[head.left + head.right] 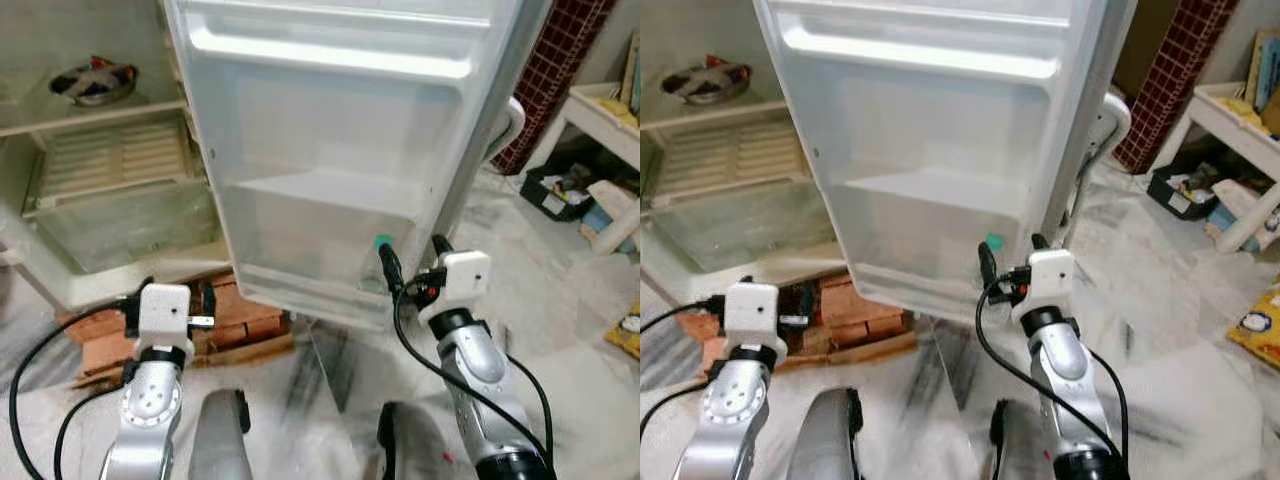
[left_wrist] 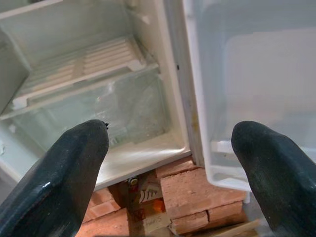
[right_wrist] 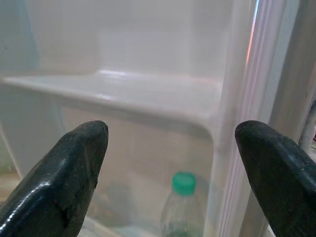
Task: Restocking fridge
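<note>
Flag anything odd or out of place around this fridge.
The fridge stands propped on loose red bricks instead of the floor, which looks makeshift. Otherwise nothing is spilled; a green-capped bottle stands upright in the lower door bin.

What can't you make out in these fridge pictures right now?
- Bottle: its lower part is cut off by the right wrist view's edge, the rest hazy behind the translucent door shelf.
- Dish on the fridge shelf: contents too small in the eye views.
- Packet between the bricks: print too blurred, left wrist view.
</note>
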Available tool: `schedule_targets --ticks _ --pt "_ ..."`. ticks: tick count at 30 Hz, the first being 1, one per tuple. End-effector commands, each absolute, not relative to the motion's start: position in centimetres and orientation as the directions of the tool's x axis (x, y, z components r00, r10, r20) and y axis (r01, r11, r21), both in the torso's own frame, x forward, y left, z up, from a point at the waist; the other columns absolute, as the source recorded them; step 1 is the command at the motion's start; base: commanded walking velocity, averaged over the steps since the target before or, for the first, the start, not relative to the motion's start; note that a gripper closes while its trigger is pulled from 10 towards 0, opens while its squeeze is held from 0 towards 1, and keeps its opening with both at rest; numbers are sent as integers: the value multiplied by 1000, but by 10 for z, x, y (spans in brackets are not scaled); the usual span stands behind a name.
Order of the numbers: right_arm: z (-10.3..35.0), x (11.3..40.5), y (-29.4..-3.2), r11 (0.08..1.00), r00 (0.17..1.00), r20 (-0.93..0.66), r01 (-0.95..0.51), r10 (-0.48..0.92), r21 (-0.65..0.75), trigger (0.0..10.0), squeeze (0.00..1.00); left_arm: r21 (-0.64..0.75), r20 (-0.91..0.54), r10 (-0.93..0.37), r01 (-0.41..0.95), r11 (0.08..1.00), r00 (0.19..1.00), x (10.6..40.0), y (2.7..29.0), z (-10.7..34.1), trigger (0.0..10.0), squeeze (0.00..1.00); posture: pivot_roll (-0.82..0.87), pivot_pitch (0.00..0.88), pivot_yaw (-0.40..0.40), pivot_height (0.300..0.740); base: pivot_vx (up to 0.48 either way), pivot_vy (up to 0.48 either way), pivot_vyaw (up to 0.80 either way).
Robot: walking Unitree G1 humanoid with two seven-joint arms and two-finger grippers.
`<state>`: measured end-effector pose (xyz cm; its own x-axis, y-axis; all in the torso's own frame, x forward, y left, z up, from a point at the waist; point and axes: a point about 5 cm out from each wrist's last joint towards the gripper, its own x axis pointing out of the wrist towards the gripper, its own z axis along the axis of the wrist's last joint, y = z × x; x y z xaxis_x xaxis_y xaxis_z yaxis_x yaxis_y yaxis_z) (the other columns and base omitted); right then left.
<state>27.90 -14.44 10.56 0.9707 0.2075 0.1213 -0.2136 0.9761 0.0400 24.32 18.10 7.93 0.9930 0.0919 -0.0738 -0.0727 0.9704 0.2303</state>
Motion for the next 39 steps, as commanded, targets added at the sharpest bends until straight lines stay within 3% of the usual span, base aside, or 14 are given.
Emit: schedule_targets --ticks 1,9,21,39 --pt "110 277 -151 981 975 127 -190 183 50 10000 0 234 -93 107 -82 969 990 244 181 76 10000 0 61 0 -27 665 0 0 0" --pt "94 259 -155 987 988 46 -148 146 61 10000 0 238 -93 105 -80 968 990 246 181 75 10000 0 53 0 -28 690 0 0 0" --pt "101 263 -154 982 982 72 -177 172 73 10000 0 233 -91 90 -67 970 992 248 176 74 10000 0 56 0 -31 740 0 0 0" --pt "100 266 -151 979 980 62 -192 187 74 10000 0 230 -104 92 -66 971 990 249 174 73 10000 0 50 0 -28 740 -185 0 0"
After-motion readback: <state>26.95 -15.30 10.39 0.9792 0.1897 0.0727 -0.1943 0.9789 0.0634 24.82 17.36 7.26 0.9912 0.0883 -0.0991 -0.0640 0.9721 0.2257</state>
